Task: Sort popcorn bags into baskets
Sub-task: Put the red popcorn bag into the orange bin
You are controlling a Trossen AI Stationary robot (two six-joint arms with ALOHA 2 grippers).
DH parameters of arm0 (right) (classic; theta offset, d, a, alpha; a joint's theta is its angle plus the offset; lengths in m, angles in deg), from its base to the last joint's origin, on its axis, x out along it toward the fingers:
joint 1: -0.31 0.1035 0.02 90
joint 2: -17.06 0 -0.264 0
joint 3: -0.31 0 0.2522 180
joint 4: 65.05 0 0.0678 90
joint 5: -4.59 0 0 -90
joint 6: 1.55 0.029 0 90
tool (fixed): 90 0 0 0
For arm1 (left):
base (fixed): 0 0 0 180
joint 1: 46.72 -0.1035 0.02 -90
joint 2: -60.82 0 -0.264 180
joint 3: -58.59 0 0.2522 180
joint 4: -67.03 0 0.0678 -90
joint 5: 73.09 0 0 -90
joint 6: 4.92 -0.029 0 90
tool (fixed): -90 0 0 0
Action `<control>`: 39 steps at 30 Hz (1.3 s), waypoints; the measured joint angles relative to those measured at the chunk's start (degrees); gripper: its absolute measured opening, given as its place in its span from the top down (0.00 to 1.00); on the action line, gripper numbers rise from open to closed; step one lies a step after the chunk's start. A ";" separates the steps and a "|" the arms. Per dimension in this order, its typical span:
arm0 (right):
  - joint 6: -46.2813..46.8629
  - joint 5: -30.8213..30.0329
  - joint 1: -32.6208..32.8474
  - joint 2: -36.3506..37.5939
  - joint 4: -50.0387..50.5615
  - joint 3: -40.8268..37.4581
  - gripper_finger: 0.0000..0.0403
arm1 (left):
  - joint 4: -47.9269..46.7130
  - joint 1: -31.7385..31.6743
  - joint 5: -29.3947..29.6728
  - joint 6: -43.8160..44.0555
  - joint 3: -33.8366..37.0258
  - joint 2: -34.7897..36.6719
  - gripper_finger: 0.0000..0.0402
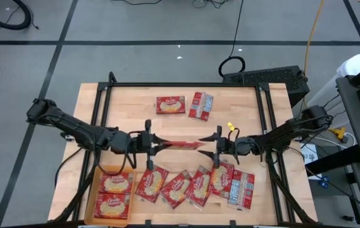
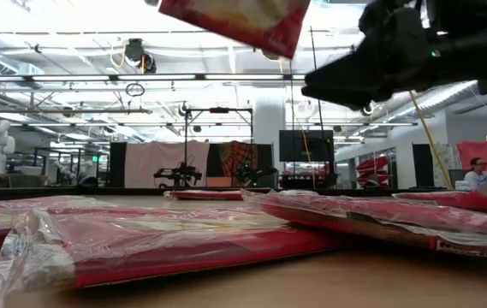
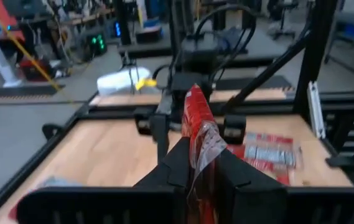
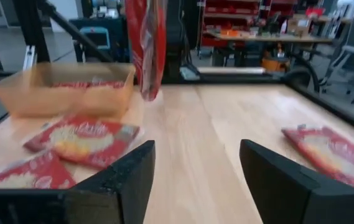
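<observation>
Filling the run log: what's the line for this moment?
left hand: shut on popcorn bag | right hand: open, off bag | tray: two bags inside

Light wooden table (image 1: 129, 101) inside a black metal frame (image 1: 180, 85), standing on grey floor marked with dark lines. Black coiled cable (image 1: 231, 65) on the floor beyond the far edge. Seated person (image 2: 479, 174) far right in the room behind.

left tool (image 1: 157, 143) clamped, right tool (image 1: 204, 145) agape
</observation>
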 joint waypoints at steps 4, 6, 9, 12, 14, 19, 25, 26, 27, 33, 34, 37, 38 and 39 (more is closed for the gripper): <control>-2.92 0.00 0.00 -0.87 -2.14 2.21 0.43 | 0.47 0.00 -0.29 -0.02 0.00 0.00 0.92; -5.01 0.03 0.00 -0.87 -3.35 2.96 0.43 | 2.09 0.00 -0.36 -0.49 0.00 -0.04 0.92; -8.75 -0.02 -0.19 -0.87 -4.66 4.34 0.43 | 4.89 -0.25 -1.87 -1.82 0.00 0.00 0.91; -10.93 0.38 -0.22 -0.87 -6.75 5.30 0.43 | 5.38 -0.26 -2.27 -2.61 0.00 -0.02 0.91; -11.18 2.51 -0.24 -0.87 -7.50 5.83 0.43 | 5.38 -0.26 -2.30 -2.99 0.00 -0.02 0.91; -9.62 6.11 -0.22 -0.85 -7.66 6.33 0.44 | 5.51 -0.26 -2.41 -3.97 0.00 -0.06 0.91; -7.41 5.95 -0.28 -0.83 -10.70 6.33 0.56 | 4.72 -0.30 -2.47 -3.71 0.00 -0.06 0.91; -7.37 5.94 -0.34 -0.83 -10.73 6.33 0.60 | 4.64 -0.31 -2.47 -3.73 0.00 -0.06 0.91; -7.18 5.95 -0.42 -0.83 -10.75 6.33 0.64 | 4.63 -0.31 -2.47 -3.74 0.00 -0.06 0.91; -6.09 6.08 -0.61 -0.85 -10.50 6.33 0.94 | 3.84 -0.33 -2.41 -3.22 0.00 -0.06 0.91; -6.22 6.07 -0.61 -0.85 -10.21 6.33 0.96 | 3.50 -0.33 -2.41 -3.14 0.00 -0.06 0.91; -5.79 5.93 -0.61 -0.85 -9.19 6.33 0.96 | 1.92 -0.33 -2.42 -2.32 0.00 -0.05 0.91; -5.28 5.90 -0.61 -0.85 -8.83 6.33 0.95 | 0.87 -0.31 -2.41 -2.32 -0.02 -0.01 0.90; -4.83 5.90 -0.61 -0.85 -8.24 6.33 0.95 | -0.55 -0.20 -2.41 -2.33 -0.04 0.05 0.89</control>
